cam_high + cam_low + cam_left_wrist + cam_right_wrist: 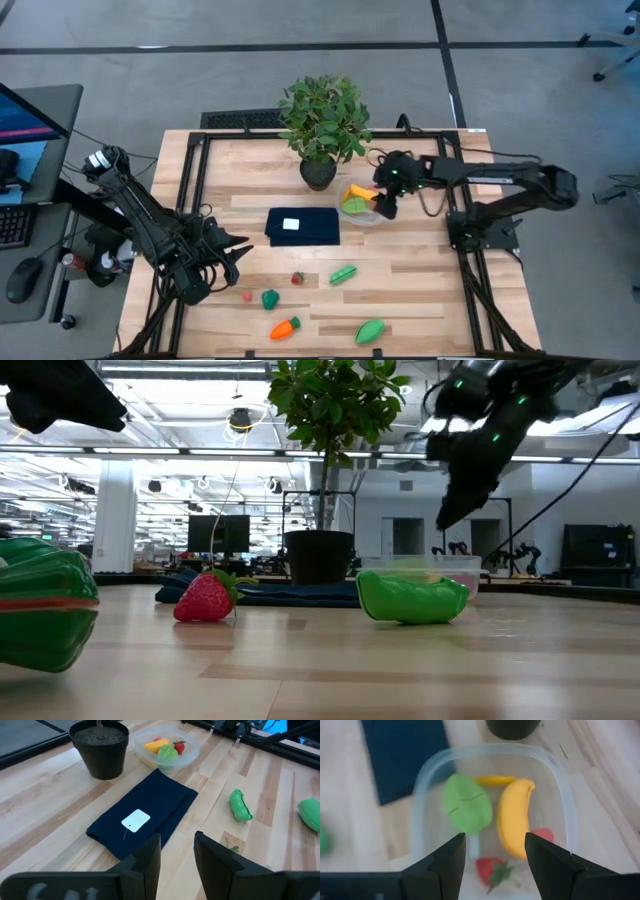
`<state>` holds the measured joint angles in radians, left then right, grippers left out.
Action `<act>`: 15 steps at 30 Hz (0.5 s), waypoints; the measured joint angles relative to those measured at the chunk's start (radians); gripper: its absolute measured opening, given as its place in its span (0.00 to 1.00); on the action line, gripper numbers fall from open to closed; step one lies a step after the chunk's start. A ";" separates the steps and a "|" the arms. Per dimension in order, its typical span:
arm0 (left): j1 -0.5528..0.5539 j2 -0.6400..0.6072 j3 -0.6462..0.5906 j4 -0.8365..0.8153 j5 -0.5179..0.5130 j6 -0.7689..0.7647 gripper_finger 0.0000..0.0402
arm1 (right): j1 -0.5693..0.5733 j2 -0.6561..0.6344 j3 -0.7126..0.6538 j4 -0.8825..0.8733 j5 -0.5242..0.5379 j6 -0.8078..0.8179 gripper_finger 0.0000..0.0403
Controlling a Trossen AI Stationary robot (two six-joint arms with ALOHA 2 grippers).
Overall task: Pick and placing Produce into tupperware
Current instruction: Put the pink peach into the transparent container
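Note:
The clear tupperware (375,217) stands right of the table's middle. It holds a yellow banana (515,817), a green piece (466,810), a strawberry (492,870) and more produce. My right gripper (495,842) hangs open just above it, fingers pointing down, with nothing between them. Loose produce lies toward the near edge: a strawberry (297,278), a green pod (343,274), a tiny red berry (247,296), a green piece (270,298), a carrot (285,327) and another green piece (370,331). At the near left my left gripper (177,842) waits above the table, open and empty.
A leafy potted plant (322,135) stands at the far middle, just left of the tupperware. A folded dark blue cloth with a white label (302,226) lies between the plant and the loose produce. Bare wood shows at the near right.

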<state>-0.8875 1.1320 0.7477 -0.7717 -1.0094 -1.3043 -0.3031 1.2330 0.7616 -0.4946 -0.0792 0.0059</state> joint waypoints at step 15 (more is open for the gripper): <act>0.000 0.000 0.000 -0.024 0.055 0.006 0.27 | 0.286 -0.430 0.000 -0.283 0.067 0.310 0.47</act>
<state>-0.8871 1.1320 0.7479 -0.7962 -0.9547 -1.2985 -0.0170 0.8035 0.7616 -0.7774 -0.0118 0.3163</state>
